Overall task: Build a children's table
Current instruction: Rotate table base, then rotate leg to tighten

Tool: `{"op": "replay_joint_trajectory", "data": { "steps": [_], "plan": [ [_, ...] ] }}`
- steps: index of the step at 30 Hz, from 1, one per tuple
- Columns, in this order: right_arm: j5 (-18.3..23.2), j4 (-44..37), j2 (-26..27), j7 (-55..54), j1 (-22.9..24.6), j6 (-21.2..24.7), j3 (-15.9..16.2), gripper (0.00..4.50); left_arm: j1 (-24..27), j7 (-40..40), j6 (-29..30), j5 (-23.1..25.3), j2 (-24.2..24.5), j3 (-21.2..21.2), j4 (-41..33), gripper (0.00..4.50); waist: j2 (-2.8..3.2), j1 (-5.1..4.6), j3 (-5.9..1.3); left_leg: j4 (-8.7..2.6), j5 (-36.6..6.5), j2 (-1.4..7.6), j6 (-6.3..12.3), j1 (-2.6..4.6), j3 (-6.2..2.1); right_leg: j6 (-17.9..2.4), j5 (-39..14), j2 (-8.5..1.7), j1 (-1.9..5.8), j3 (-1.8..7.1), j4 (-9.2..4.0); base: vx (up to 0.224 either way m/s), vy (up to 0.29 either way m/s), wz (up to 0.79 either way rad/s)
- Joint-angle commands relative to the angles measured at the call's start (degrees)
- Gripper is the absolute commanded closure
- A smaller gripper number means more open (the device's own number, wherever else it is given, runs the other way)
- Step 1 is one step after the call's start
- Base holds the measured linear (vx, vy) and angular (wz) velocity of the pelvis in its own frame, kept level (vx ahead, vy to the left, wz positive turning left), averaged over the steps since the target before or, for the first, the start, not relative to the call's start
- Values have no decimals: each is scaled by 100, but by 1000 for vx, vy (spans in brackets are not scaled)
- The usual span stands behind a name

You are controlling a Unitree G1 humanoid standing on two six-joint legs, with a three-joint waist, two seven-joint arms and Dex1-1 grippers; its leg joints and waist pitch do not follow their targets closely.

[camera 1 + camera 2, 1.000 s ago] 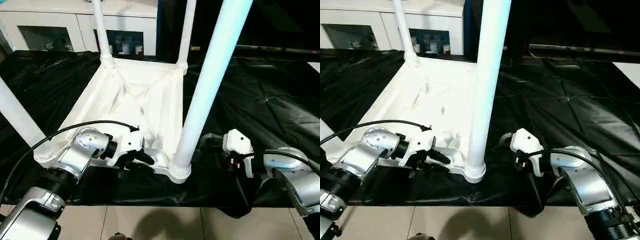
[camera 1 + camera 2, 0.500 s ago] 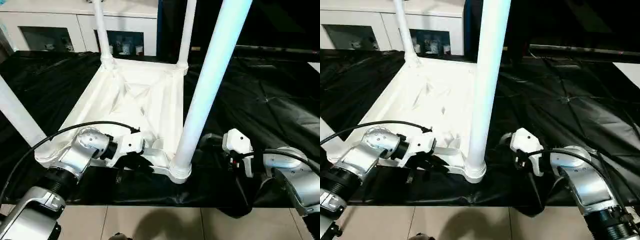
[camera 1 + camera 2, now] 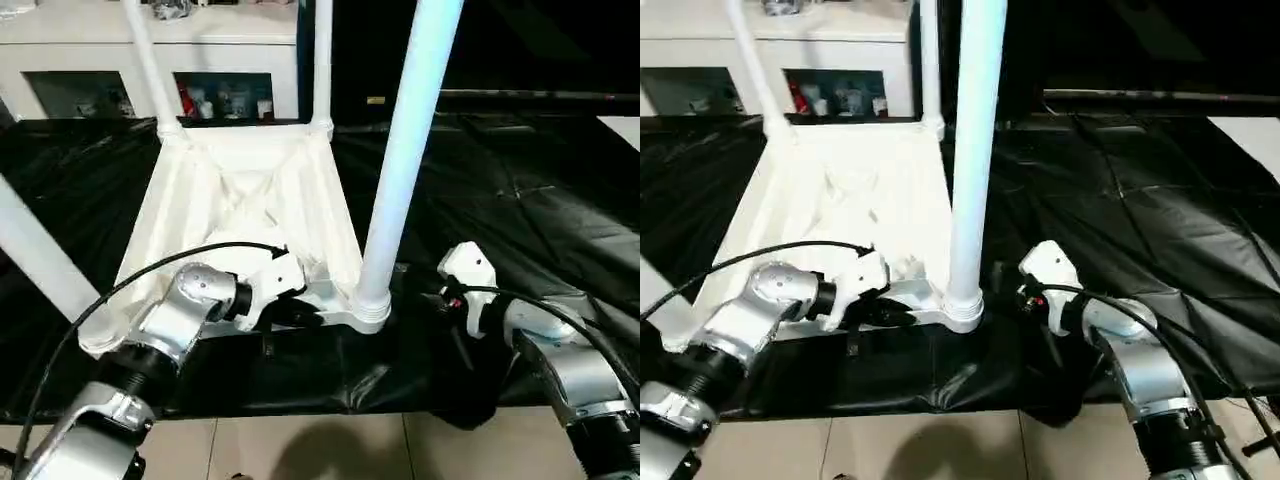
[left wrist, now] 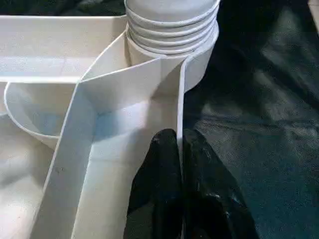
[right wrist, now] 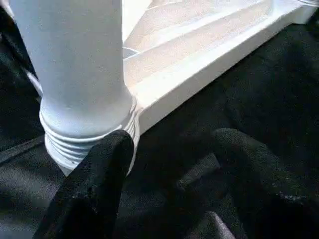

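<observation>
Children's table (image 3: 250, 190) lying upside down on black-draped table (image 3: 520, 190), four legs standing; left claw (image 4: 180, 164) pinching near rim wall beside near-right leg (image 3: 405, 150), right claw (image 5: 169, 159) spread just beside its threaded base; probably seating last leg, next calling for gripping and twisting

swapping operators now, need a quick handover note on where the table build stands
Left gripper: shut on the near rim of the top, beside the near right socket.
Right gripper: open, next to the base of the near right leg, one finger by its threads.
Top lies underside up on the black cloth.
Done: four legs stand in the corner sockets.
Left: how tight the legs are cannot be seen; check them, then turn the table upright.
</observation>
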Motion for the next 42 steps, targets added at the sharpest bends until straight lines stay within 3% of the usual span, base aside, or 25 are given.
{"op": "replay_joint_trajectory", "data": {
  "steps": [1,7,9,13,17,24,28,30,34,38,42],
  "plan": [
    [350,-60,169,271,-8,-108,126,111,18,498,89,-67,-238,99,168,450,-91,22,-288,-365,-1809,86,90,74,-99,-930,-1988,-295,204,172,-597,0,0,0],
    [595,-344,40,825,43,50,273,59,-180,745,98,54,-334,126,501,450,-147,-16,-275,-378,-1835,71,141,26,-123,-686,-2365,-304,213,156,-625,0,0,0],
    [629,-374,-2,932,44,124,265,35,-196,740,81,65,-349,144,529,450,-144,-2,-275,-369,-1849,77,154,62,-114,-666,-2500,-306,187,170,-654,0,0,0],
    [299,-103,-27,669,-88,-109,199,6,-195,589,-2,55,-369,134,505,450,-145,-3,-275,-376,-1839,84,161,64,-108,-709,-2434,-298,167,171,-653,0,0,0],
    [-80,325,100,-28,-337,-332,207,6,-189,478,-53,37,-331,81,479,450,-143,-11,-280,-376,-1842,77,83,78,-103,-735,-2489,-305,146,169,-657,0,0,0],
    [-4,486,264,-25,-515,-207,252,6,-191,381,-91,35,-262,84,466,450,-133,25,-293,-382,-1674,88,154,66,-87,-864,-1958,-302,175,182,-608,0,0,0],
    [11,647,399,43,-638,-265,313,6,-215,361,-117,61,-259,91,534,450,-131,27,-283,-392,-1723,87,151,70,-88,-853,-2065,-305,171,178,-619,0,0,0],
    [-13,795,432,31,-718,-342,333,40,-219,359,-129,81,-256,97,556,450,-135,20,-279,-401,-1797,94,113,79,-96,-836,-2231,-312,161,177,-632,0,0,0],
    [-19,902,437,92,-772,-391,339,65,-217,347,-119,76,-252,115,546,450,-139,17,-271,-414,-1869,102,83,85,-97,-803,-2293,-310,154,182,-640,0,0,0],
    [-23,1035,469,165,-839,-473,318,113,-217,341,-160,89,-226,125,589,450,-141,20,-277,-411,-1806,99,109,69,-95,-822,-2163,-314,167,189,-628,0,0,0],
    [-20,1152,462,229,-895,-543,358,132,-203,339,-182,103,-200,128,616,450,-141,18,-273,-408,-1838,97,111,79,-91,-831,-2241,-317,158,186,-638,0,0,0]
  ]
}}
